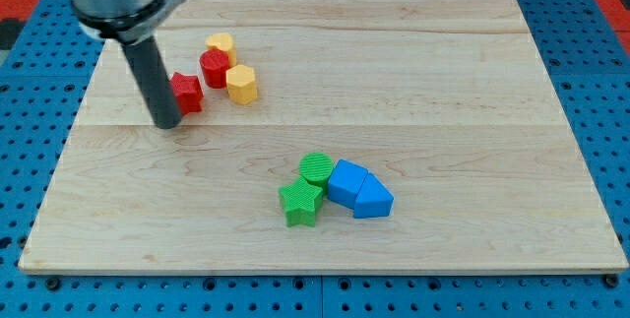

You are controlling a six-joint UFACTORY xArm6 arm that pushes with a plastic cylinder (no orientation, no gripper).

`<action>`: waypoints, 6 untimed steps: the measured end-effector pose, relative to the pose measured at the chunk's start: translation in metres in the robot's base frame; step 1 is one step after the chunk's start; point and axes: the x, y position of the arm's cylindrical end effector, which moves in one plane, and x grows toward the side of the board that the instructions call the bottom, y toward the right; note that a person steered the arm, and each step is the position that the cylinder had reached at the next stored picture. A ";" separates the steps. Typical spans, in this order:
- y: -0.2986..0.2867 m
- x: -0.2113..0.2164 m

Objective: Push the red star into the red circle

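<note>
— Where is my tip [168, 123] relative to the red star [185, 93]?
— Touching the red star's left side, toward the view's bottom. The tool is a plain dark rod, with no jaws to part or close.
— And the red circle [215, 66]?
— Just up and right of the red star, close beside it, flanked by a yellow heart [220, 46] and a yellow hexagon [241, 84].
— What else is on the tabletop [472, 111]?
— Well below-right of the red star sit a green cylinder [316, 168], a green star [301, 203] and two blue blocks [358, 190].
</note>
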 end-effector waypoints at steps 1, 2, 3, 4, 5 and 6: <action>-0.037 -0.011; 0.031 -0.022; 0.101 -0.022; 0.133 -0.033; 0.142 -0.054; 0.140 -0.083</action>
